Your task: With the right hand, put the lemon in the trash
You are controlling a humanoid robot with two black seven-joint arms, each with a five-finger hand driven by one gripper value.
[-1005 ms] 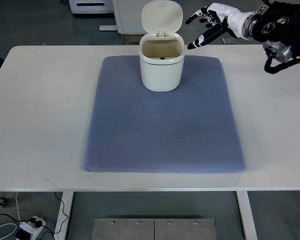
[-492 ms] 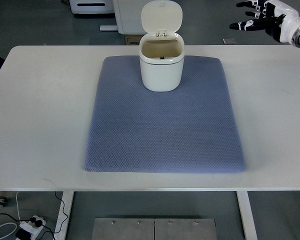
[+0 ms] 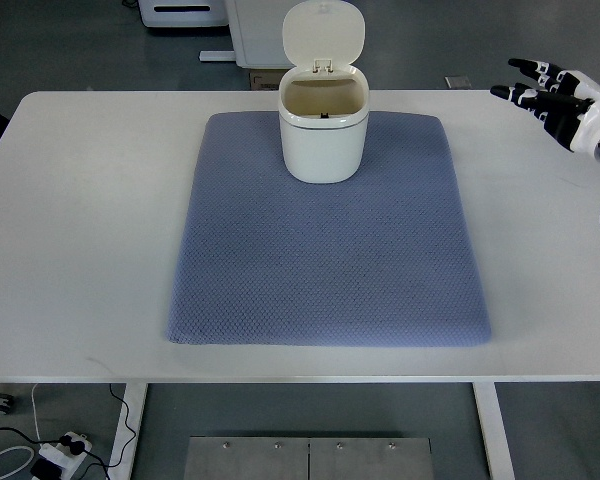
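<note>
The right hand (image 3: 558, 95), white with black finger joints, is seen at the right edge of the top view, above the far right corner of the white rectangular worktop (image 3: 80, 230). Its fingers (image 3: 525, 92) are spread and point toward the picture's left; nothing is grasped in them. Only the hand and a short stretch of wrist are shown, the rest of the arm being cut off by the frame edge.

The small cream-white plastic trash bin (image 3: 323, 135) is placed well apart from the hand, to its left, at the middle of the far edge of the blue-grey textured fabric mat (image 3: 325, 260). The bin is upright, and its rounded hinged lid (image 3: 323, 32) is tipped back so that the brownish inside is exposed. A small dark mark is visible at the inner rim opposite the hinge; what it is cannot be told. No lemon can be made out on the mat, on the worktop or in the hand, and the depth of the bin is not fully shown, so the lemon's whereabouts cannot be told.

The mat is laid flat in the middle of the worktop.
</note>
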